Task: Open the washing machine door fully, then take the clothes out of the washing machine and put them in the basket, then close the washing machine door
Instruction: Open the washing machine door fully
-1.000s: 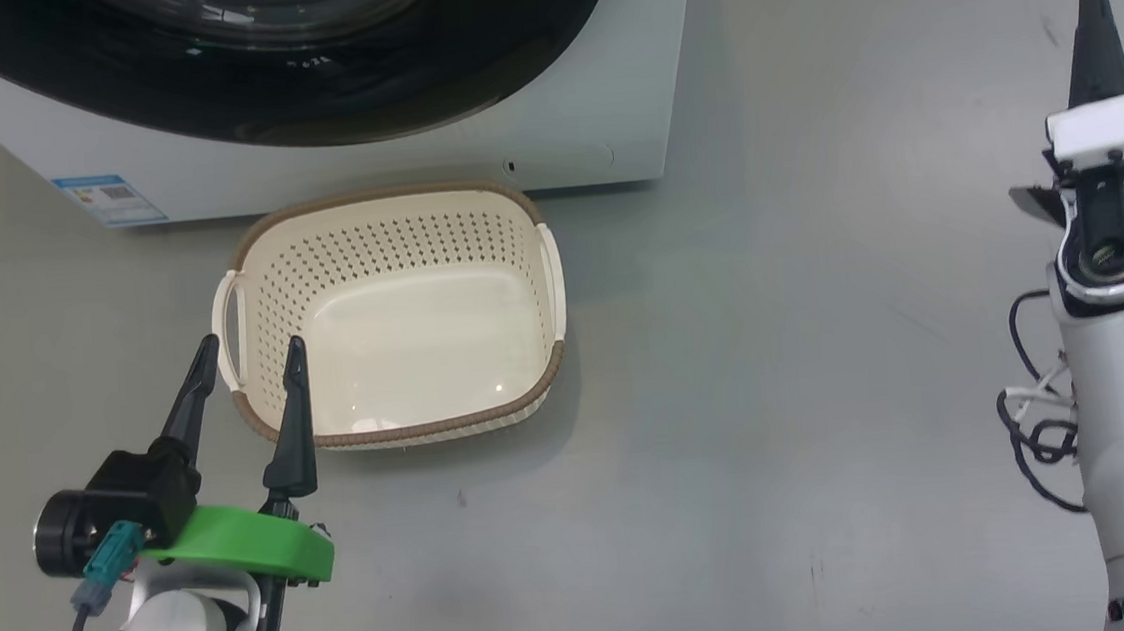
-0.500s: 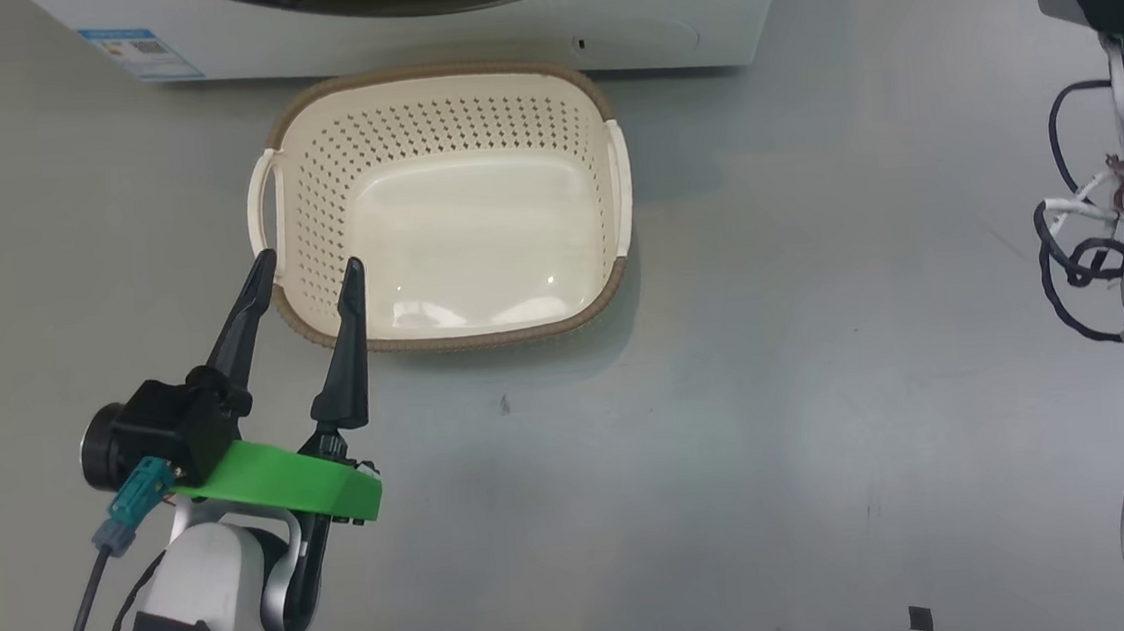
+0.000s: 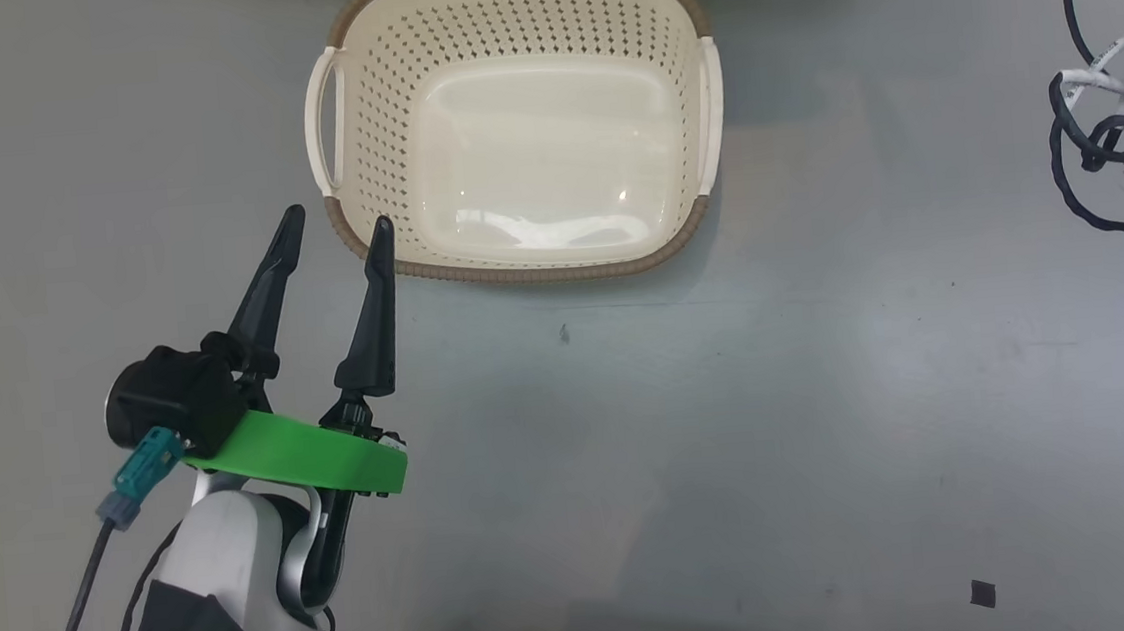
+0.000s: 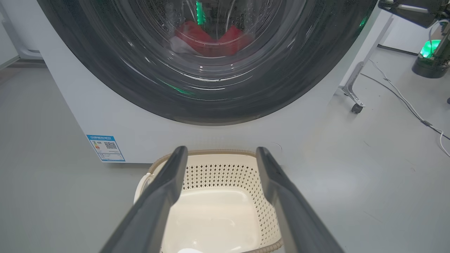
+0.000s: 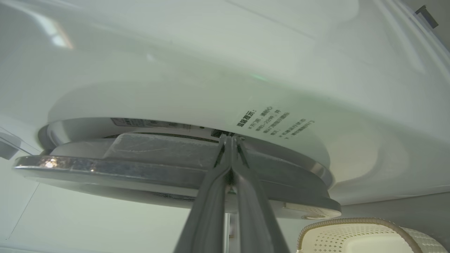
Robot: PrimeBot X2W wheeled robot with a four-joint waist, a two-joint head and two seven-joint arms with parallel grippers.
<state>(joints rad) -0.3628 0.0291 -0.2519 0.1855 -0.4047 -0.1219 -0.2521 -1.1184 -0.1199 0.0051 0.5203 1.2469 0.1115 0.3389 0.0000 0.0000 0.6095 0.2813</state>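
Head view: the left gripper point(image 3: 336, 218), spread and empty, hangs beside the basket point(image 3: 518, 271). Left wrist view: the clothes point(image 4: 211, 38) lie behind the washing machine door point(image 4: 105, 80). Right wrist view: the right gripper point(image 5: 231, 138), pinched together, is the nearer, its tips at the door's edge.

Smooth grey floor point(image 3: 731, 423) — lightly scuffed (one black scrap point(image 3: 982, 593)) — with a castered frame leg point(image 4: 361, 66) and cable point(image 4: 404, 100)

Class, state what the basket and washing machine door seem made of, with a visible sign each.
Basket: probably moulded plastic, cream, glossy; punched holes, glare on its floor. Door: seemingly clear glass in a glossy black rim; red clothes show through.
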